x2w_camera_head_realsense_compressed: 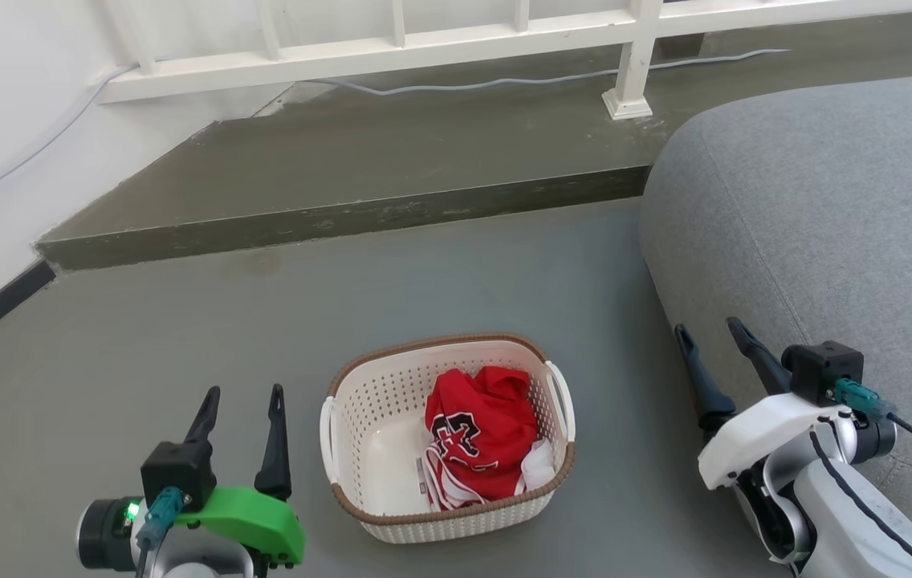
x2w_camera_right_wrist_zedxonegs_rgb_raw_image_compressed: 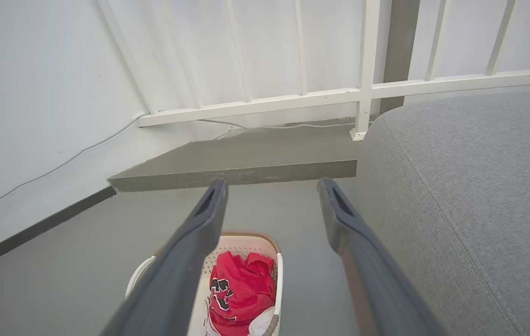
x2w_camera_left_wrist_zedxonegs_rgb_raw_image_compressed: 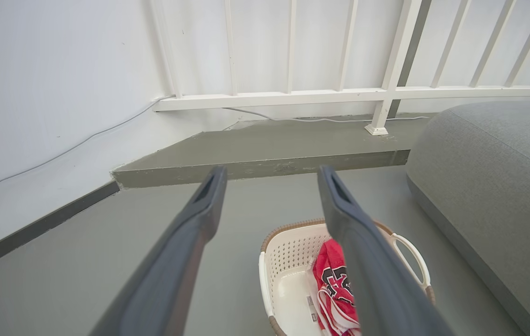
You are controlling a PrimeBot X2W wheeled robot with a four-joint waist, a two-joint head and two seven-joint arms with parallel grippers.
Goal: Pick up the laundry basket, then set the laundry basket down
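"Head view first: what was the room like?"

"I saw a grey floor (x2w_camera_head_realsense_compressed: 199,321) running up to a low raised step (x2w_camera_head_realsense_compressed: 360,152). A white railing (x2w_camera_head_realsense_compressed: 392,56) stood on the step, and a pale cable (x2w_camera_head_realsense_compressed: 504,81) lay along its foot. A white wall (x2w_camera_head_realsense_compressed: 14,96) closed off my left, and a grey upholstered sofa (x2w_camera_head_realsense_compressed: 825,209) bulged in on my right."

"And the laundry basket?"

"The laundry basket (x2w_camera_head_realsense_compressed: 376,401) stood upright on the floor between my two arms, near the sofa but apart from it. It was cream-white and perforated, with rounded corners, a brown woven-look rim (x2w_camera_head_realsense_compressed: 440,340) and white loop handles (x2w_camera_head_realsense_compressed: 326,437) at the sides. A crumpled red jersey (x2w_camera_head_realsense_compressed: 476,429) with black-and-white numbering lay in its right half."

"Your end effectors?"

"My left end effector (x2w_camera_head_realsense_compressed: 245,391) was spread wide and held nothing, just left of the basket and not touching it. My right end effector (x2w_camera_head_realsense_compressed: 706,325) was likewise released and empty, out to the basket's right against the sofa's edge. I couldn't tell whether it brushed the fabric."
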